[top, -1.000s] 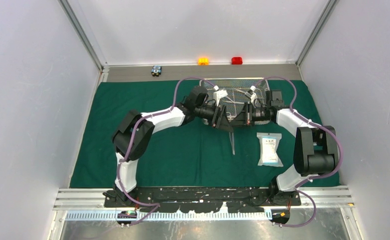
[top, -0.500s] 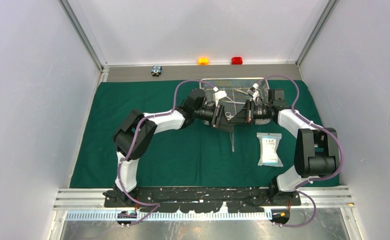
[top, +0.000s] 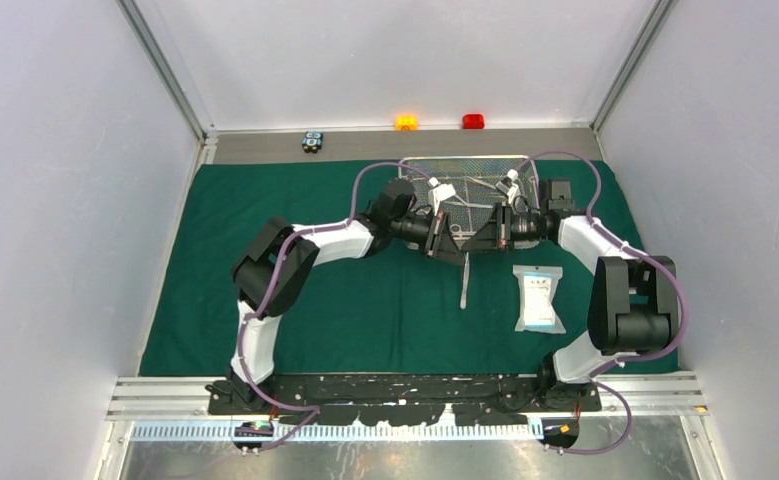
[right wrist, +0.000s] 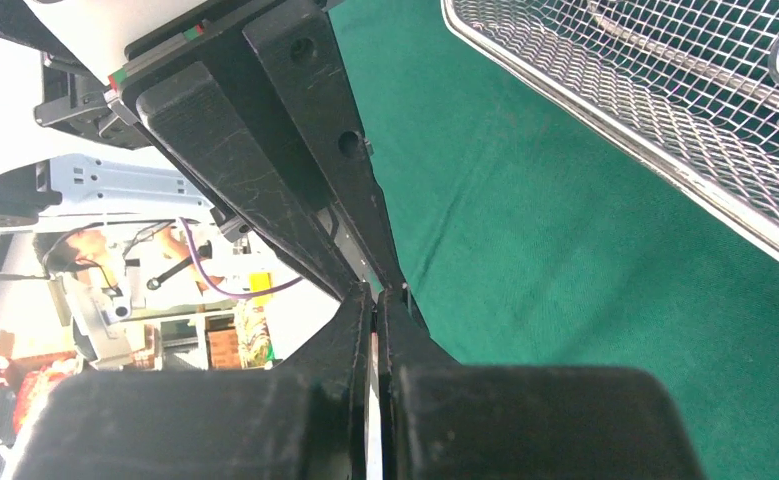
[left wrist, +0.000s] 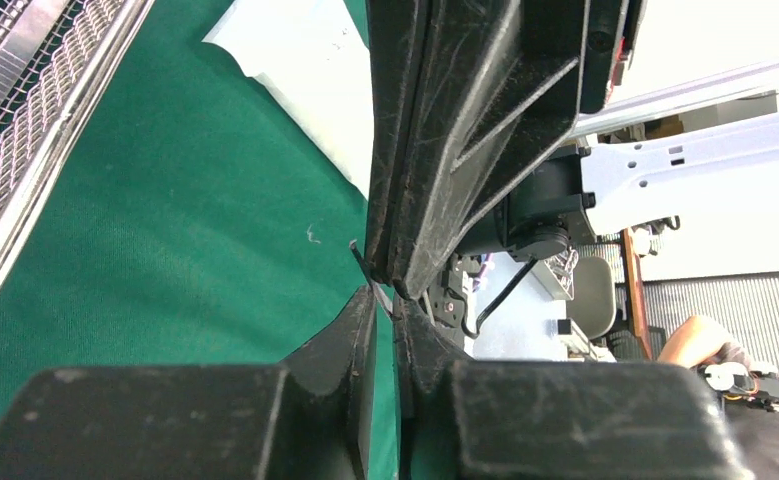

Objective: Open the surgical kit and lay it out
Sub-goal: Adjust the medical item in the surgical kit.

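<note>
You are viewing the right pincer [right wrist: 373, 298] clamping shut on the slim steel instrument [top: 464, 285], which is pointing toward 6 o'clock over the green cloth [top: 345, 310]. The left pincer [left wrist: 385, 300] is pinching the same instrument, tip to tip with the right. The mesh tray [top: 470, 160] is sitting at 12 o'clock of both, and the packet [top: 539, 298] is lying at 4 o'clock.
</note>
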You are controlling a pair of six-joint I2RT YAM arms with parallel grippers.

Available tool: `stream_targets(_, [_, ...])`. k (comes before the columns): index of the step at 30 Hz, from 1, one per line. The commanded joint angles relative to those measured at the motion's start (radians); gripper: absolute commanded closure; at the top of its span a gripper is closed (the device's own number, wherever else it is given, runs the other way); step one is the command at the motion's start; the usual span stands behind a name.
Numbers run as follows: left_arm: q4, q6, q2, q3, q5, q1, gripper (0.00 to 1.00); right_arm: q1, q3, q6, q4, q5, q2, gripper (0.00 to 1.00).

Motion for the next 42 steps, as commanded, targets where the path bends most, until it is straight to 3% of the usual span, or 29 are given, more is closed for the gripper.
stream_targets(1, [-0.015, 0.007, 0.01, 0.06, -0.001, -0.001, 0.92, -0.006, 0.039, -0.048, -0.048, 0.001, 0.008, 1.0])
stream_targets(6, [-0.108, 0.004, 0.021, 0.101, -0.049, -0.002, 1.0, -0.005, 0.052, -0.09, -0.091, 0.03, 0.013, 0.99])
stream_targets(13, [-0.452, 0.045, 0.033, 0.221, -0.216, -0.035, 1.0, -0.009, 0.08, -0.159, -0.161, 0.14, -0.012, 0.93])
stream_targets(16, [-0.646, 0.083, 0.036, 0.298, -0.365, -0.073, 1.0, -0.026, 0.095, -0.187, -0.184, 0.191, -0.038, 0.85])
stream_targets(20, [-0.846, 0.063, 0.067, 0.401, -0.526, -0.11, 1.0, -0.064, 0.104, -0.196, -0.198, 0.262, -0.086, 0.68])
stream_targets(26, [-0.995, -0.07, 0.155, 0.536, -0.587, -0.159, 1.0, -0.168, 0.096, -0.196, -0.212, 0.344, -0.187, 0.51])
stream_targets(37, [-1.192, -0.26, 0.251, 0.719, -0.771, -0.29, 1.0, -0.262, 0.072, -0.226, -0.251, 0.407, -0.32, 0.51])
stream_targets(42, [-1.195, -0.305, 0.29, 0.758, -0.762, -0.316, 1.0, -0.279, 0.07, -0.221, -0.252, 0.398, -0.349, 0.51])
